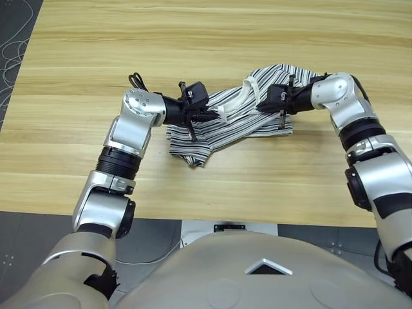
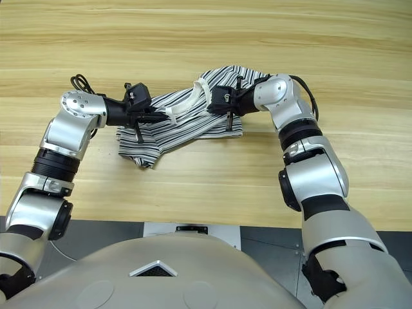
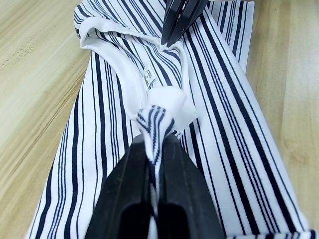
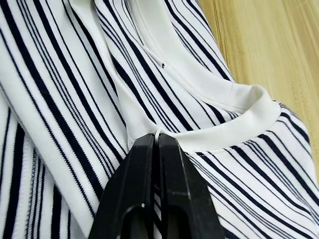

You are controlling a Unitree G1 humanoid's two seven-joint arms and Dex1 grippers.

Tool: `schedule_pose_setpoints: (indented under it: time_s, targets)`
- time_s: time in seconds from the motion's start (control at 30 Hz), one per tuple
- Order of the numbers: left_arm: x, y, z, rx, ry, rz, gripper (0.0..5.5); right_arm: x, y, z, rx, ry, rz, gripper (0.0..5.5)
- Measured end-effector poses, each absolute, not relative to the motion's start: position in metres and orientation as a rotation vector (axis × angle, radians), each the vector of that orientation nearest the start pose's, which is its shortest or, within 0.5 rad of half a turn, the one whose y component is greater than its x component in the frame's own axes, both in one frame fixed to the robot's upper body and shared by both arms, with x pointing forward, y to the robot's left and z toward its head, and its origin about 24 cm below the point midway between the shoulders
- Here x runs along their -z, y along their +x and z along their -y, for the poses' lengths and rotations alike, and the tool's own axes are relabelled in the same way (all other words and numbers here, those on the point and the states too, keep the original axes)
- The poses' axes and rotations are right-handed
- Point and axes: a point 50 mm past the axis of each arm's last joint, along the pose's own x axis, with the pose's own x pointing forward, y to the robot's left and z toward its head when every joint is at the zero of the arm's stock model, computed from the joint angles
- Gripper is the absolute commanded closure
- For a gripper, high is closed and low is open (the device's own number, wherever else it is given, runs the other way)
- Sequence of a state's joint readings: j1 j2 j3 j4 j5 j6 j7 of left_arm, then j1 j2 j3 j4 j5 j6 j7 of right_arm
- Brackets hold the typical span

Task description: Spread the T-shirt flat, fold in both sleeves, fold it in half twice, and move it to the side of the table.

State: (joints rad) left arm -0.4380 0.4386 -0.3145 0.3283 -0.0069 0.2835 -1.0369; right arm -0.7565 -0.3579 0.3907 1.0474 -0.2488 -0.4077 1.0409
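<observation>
T-shirt (image 1: 219,125) bunched; sleeves not distinguishable among the folds. Print on collar tag (image 3: 147,77) too small to read. In left wrist view, right gripper (image 3: 167,41) cut off by frame edge. Head views: table (image 1: 193,38) runs past frame edges.

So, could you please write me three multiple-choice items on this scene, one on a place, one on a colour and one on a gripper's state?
1. Where is the T-shirt? A. crumpled on the table, away from its edges B. hanging off the edge C. folded at a corner
2. Its pattern? A. plain white B. white with dark stripes C. red checks
3. The left gripper is: A. open B. shut on the T-shirt C. shut on nothing
Key: 1 A, the eye views show it bunched mid-table; 2 B, the wrist views show dark stripes on white; 3 B, striped fabric is pinched in it.
</observation>
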Motion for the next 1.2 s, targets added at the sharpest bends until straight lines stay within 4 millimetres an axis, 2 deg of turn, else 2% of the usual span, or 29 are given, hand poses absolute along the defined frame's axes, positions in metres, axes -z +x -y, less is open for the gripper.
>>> schedule_pose_setpoints:
  time_s: [0.1,0.27,0.6,0.63,0.8,0.93,1.2]
  targets:
    - [-0.055,0.297,-0.141,1.194,0.42,-0.417,5.4,-0.038,0.328,0.141,-1.331,-0.734,-0.345,5.35]
    - [-0.074,0.303,-0.141,1.208,0.425,-0.311,5.4,-0.067,0.32,0.143,-1.335,-0.703,-0.235,5.35]
    - [-0.086,0.297,-0.146,1.282,0.539,-0.253,5.4,-0.077,0.288,0.166,-1.338,-0.752,-0.297,5.35]
    - [-0.086,0.296,-0.147,1.29,0.544,-0.256,5.4,-0.077,0.288,0.167,-1.327,-0.75,-0.306,5.35]
    - [-0.082,0.292,-0.144,1.308,0.547,-0.265,5.4,-0.07,0.293,0.173,-1.235,-0.751,-0.323,4.5]
    - [-0.082,0.292,-0.144,1.31,0.548,-0.266,5.4,-0.067,0.297,0.168,-1.21,-0.761,-0.293,3.78]
    - [-0.082,0.292,-0.144,1.31,0.552,-0.267,5.4,-0.052,0.298,0.163,-1.215,-0.797,-0.294,3.78]
